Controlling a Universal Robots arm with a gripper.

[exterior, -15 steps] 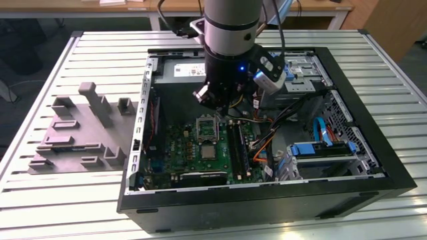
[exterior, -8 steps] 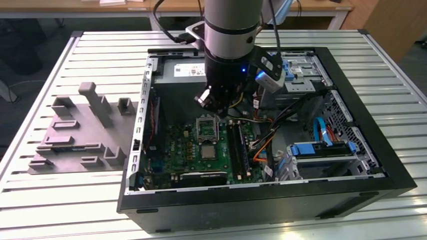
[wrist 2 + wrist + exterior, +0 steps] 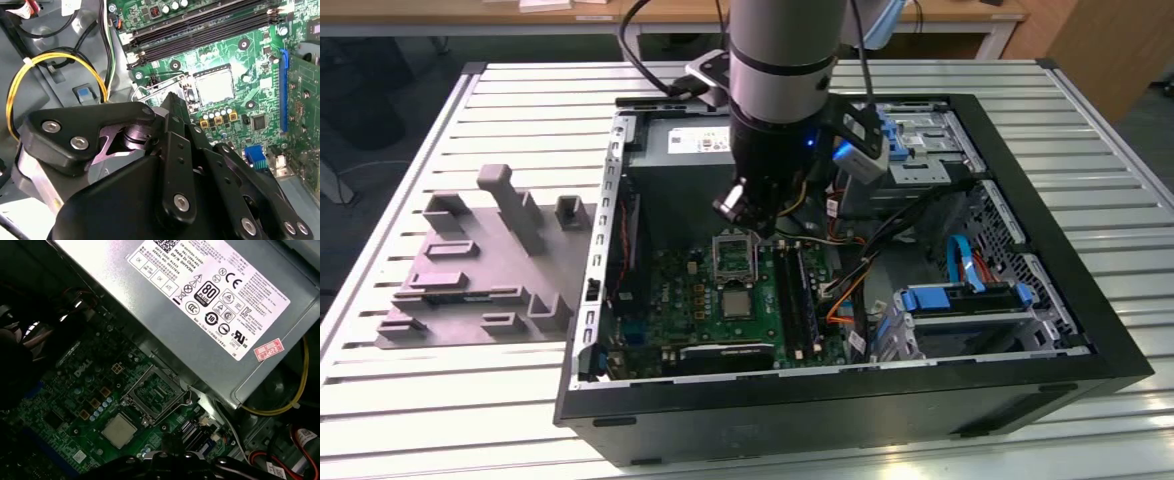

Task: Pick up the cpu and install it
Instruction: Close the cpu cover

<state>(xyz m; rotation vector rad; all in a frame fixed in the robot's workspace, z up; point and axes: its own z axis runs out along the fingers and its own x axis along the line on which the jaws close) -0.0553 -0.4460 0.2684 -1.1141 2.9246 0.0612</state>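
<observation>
Fingers (image 3: 172, 125) of the black linkage gripper (image 3: 162, 105) look drawn together at their tips in the second wrist view, and you can see nothing held between them. In the exterior view the gripper (image 3: 744, 208) hangs inside the open black computer case (image 3: 1067, 300), just above the rectangular metal socket frame (image 3: 734, 255) on the green circuit board (image 3: 670, 290).

Finding on the part: the cpu (image 3: 738, 303), a small flat square chip with a silvery-grey metal top, lies flat on the board just to the near side of that frame, apart from the gripper. Both wrist views show it level in its square seat (image 3: 214, 85) (image 3: 119, 430). From these pictures it appears to be set in place already, though you cannot confirm full seating or whether it is locked.

Handling assessment: judge it light, rigid and thin, with a smooth metal top that offers little grip. Its underside contacts are likely fragile, so any tilt or drag is a risk. Should you take hold, use two opposite edges, squarely and with light force, and keep it level.

Also noted: the grey metal power supply box with a white label (image 3: 210, 295) sits at the far side of the frame. The grey moulded plastic tray (image 3: 467, 290) lies on the white slatted table (image 3: 400, 400) at the exterior view's left.
</observation>
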